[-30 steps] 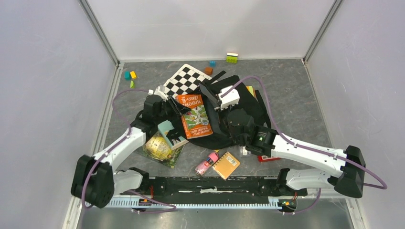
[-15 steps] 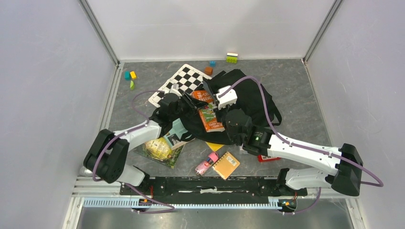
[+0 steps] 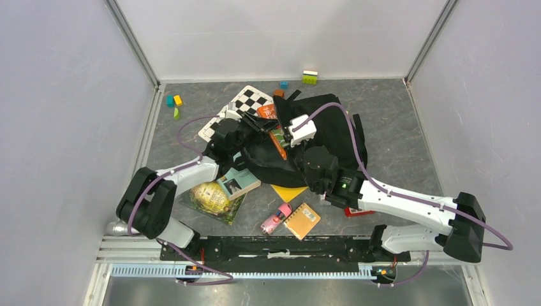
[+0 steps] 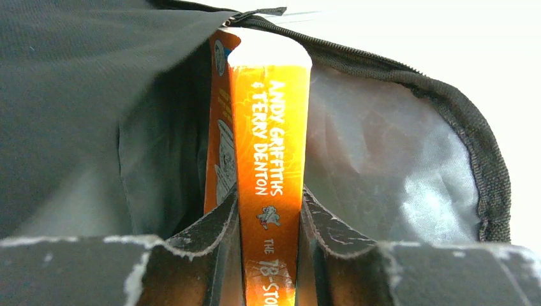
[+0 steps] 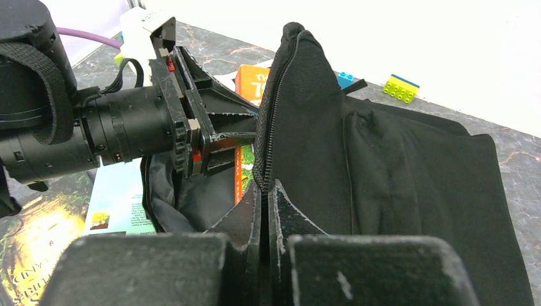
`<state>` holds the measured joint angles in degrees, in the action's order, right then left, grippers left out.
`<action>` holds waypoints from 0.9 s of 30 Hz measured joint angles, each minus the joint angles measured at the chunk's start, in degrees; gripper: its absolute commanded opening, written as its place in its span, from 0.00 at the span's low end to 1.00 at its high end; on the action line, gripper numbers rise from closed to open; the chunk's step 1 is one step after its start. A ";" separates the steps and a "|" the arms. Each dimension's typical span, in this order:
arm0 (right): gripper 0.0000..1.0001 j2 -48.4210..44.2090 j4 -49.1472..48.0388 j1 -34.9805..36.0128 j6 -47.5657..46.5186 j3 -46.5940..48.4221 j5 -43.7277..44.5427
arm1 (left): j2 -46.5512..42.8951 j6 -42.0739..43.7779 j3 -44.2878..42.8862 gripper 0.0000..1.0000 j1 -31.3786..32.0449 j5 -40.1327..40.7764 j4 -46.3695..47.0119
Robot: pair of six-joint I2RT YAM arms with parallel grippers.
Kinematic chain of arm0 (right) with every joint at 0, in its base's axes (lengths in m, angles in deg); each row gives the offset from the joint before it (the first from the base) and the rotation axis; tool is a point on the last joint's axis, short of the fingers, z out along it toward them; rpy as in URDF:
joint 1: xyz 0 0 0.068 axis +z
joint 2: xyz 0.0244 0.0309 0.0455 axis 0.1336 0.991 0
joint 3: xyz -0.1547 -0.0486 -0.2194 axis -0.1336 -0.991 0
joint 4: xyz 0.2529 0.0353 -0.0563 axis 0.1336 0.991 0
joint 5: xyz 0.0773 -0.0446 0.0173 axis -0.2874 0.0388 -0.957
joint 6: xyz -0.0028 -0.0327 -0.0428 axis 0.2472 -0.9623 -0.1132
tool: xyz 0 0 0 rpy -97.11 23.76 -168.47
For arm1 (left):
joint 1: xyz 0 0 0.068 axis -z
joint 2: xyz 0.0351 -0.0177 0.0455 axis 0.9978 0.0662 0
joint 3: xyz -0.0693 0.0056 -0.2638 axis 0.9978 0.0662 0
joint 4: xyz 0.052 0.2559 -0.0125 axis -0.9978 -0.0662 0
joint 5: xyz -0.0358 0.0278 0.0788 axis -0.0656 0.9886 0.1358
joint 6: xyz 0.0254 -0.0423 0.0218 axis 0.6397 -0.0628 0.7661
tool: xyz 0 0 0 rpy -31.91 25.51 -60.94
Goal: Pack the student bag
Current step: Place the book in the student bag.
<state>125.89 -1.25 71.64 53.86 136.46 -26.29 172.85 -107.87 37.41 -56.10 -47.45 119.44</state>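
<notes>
left wrist view: our left claw (image 4: 269,201) pinches the orange book (image 4: 271,115) by its spine, aimed into the student bag (image 5: 395,166) lying mid-way on the desk (image 3: 408,127); our right claw (image 5: 266,191), pressed onto the zipped rim, holds its mouth open

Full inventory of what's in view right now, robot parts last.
student bag: one, black, centre, mouth held open
orange book: one, orange, partly inside bag mouth
checkerboard: one, black-white, behind bag's left
pale teal book: one, left of bag
green-yellow book: one, partly under pale teal book
yellow sheet: one, at bag's near edge
pink tube: one, near centre
tan notebook: one, right of pink tube
red item: one, mostly hidden under right arm
lime brick: one, far edge
small blocks: five, mixed colours, far side
left end effector: shut on orange book
right end effector: shut on bag's zipper rim
</notes>
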 measured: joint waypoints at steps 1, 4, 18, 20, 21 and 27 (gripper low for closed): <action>0.00 -0.24 -0.11 0.00 0.02 -0.20 -0.17 | 0.46 -0.22 -0.02 0.02 0.04 -0.07 1.03; 0.00 -1.20 -0.50 -0.02 0.22 -1.31 -0.46 | 3.65 -0.44 -0.02 0.02 0.26 -1.09 5.46; 0.00 -0.76 -3.45 -0.07 -4.63 -4.44 -3.28 | 20.59 3.48 -4.33 0.10 4.17 -5.66 15.23; 0.00 0.04 -4.20 -0.04 -5.38 -4.46 -3.45 | 22.80 5.51 -6.14 0.16 5.09 -5.66 15.28; 0.00 0.55 -4.70 -0.04 -5.66 -4.46 -3.52 | 24.50 6.91 -7.58 0.20 5.77 -5.64 15.37; 0.00 2.29 -5.07 0.04 -6.25 -4.46 -4.66 | 28.92 11.87 -10.60 0.70 8.35 -4.42 14.25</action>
<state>128.18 -6.32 71.69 47.61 132.00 -30.95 201.76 -96.01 26.81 -47.75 -51.87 133.70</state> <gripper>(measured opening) 0.024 0.510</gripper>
